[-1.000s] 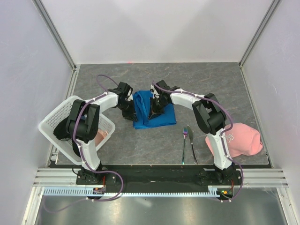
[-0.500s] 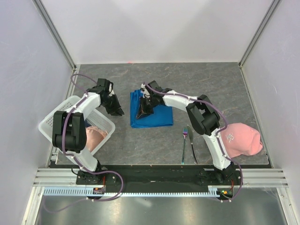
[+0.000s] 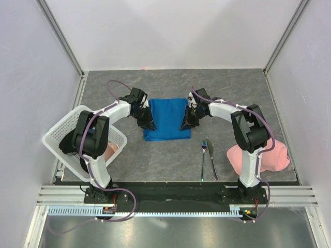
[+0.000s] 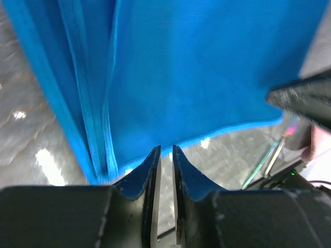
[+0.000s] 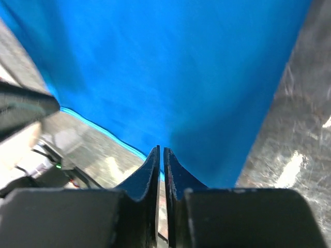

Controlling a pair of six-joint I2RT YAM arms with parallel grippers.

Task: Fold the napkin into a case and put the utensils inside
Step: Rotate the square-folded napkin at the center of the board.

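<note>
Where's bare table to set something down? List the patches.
Free: the wide far strip beyond the napkin; the near patch between basket and fork; the far right corner. Crowded: near right, where fork, knife and pink cloth lie close; and both napkin sides, at the left fingers and right fingers.

The white-and-black left arm (image 3: 111, 111) rises from its base at the lower left of the overhead view, folds at a black elbow on the left side and extends rightward toward frame centre. Its black two-finger left gripper (image 3: 147, 124) points down and to the right. In the wrist view its fingers (image 4: 147, 170) stand slightly apart, with a narrow slot between them. The white-and-black right arm (image 3: 227, 109) mirrors this pose from the lower right, reaching leftward. Its black two-finger right gripper (image 3: 185, 125) points down and to the left, fingers (image 5: 178, 178) parted by a hairline gap. The two grippers are level and well apart.
</note>
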